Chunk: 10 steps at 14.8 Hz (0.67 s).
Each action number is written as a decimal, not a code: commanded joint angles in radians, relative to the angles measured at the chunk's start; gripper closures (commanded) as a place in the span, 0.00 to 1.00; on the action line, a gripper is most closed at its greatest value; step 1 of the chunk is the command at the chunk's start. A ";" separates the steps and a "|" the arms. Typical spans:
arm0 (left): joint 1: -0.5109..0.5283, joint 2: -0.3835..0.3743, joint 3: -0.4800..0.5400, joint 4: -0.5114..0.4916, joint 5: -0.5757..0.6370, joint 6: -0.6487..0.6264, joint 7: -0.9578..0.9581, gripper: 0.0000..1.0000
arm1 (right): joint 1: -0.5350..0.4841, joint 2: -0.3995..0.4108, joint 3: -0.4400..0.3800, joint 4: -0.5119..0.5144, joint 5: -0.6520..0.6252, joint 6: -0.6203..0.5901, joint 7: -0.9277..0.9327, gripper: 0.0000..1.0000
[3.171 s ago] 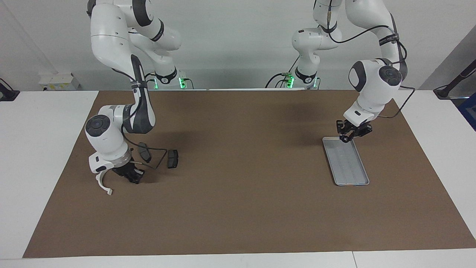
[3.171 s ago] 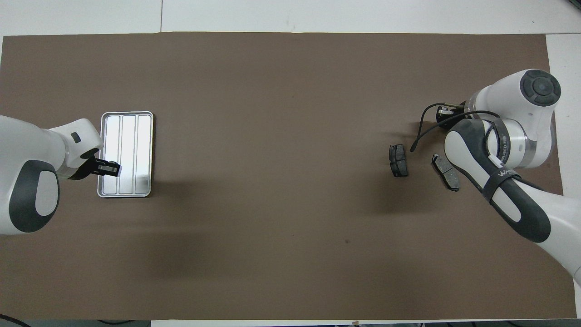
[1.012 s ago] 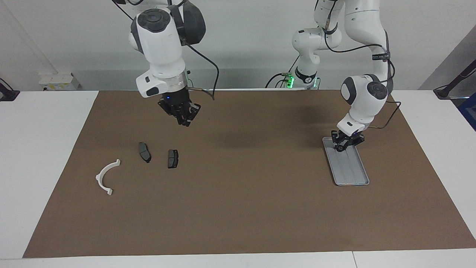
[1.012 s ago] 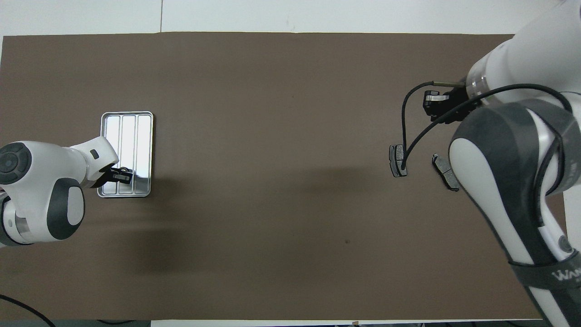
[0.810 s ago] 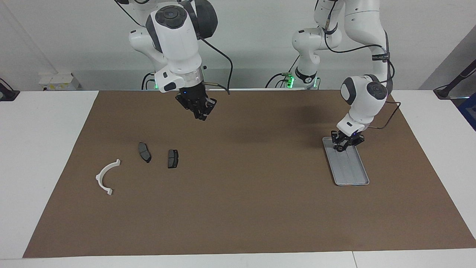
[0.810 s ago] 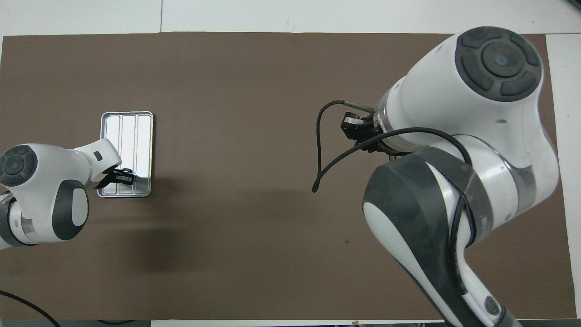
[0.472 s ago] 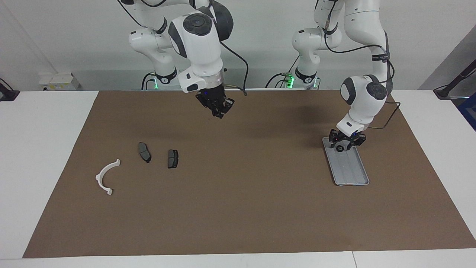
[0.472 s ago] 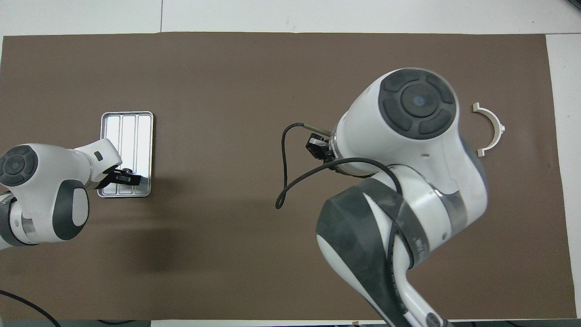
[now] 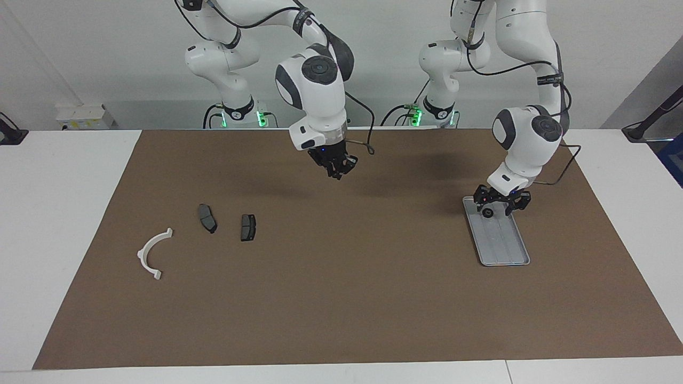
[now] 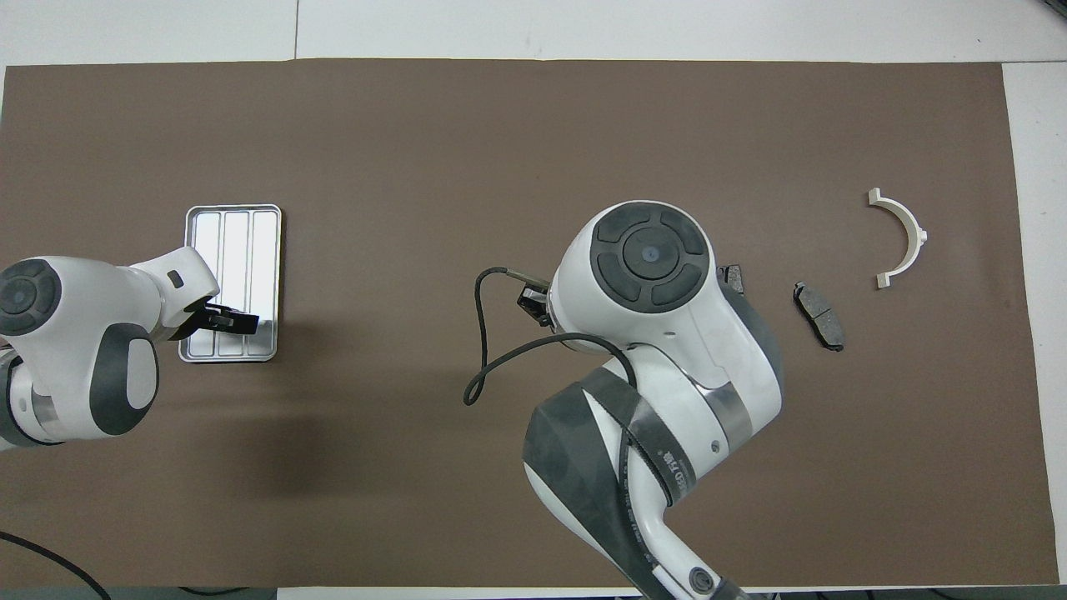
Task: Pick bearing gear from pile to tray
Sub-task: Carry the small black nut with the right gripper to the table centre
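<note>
Your left claw has just spread open low over the tray at its end nearer the robots; a small black round piece now sits there, so one delivery looks done. Your right claw, clenched, has swung from the pile to mid-desk; whether it carries anything you cannot tell. Remaining: a white curved bracket and two flat dark grey plates. The tray is ribbed, silvery metal.
</note>
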 commanded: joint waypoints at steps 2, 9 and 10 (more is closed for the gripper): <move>-0.010 0.010 -0.005 0.049 -0.013 -0.044 -0.050 0.06 | 0.028 0.010 -0.002 -0.088 -0.003 0.123 0.041 1.00; -0.083 0.007 -0.002 0.118 -0.013 -0.133 -0.196 0.04 | 0.032 0.042 -0.002 -0.155 -0.066 0.230 0.064 1.00; -0.085 0.009 -0.004 0.119 -0.013 -0.131 -0.204 0.04 | 0.036 0.053 -0.002 -0.160 -0.075 0.238 0.073 1.00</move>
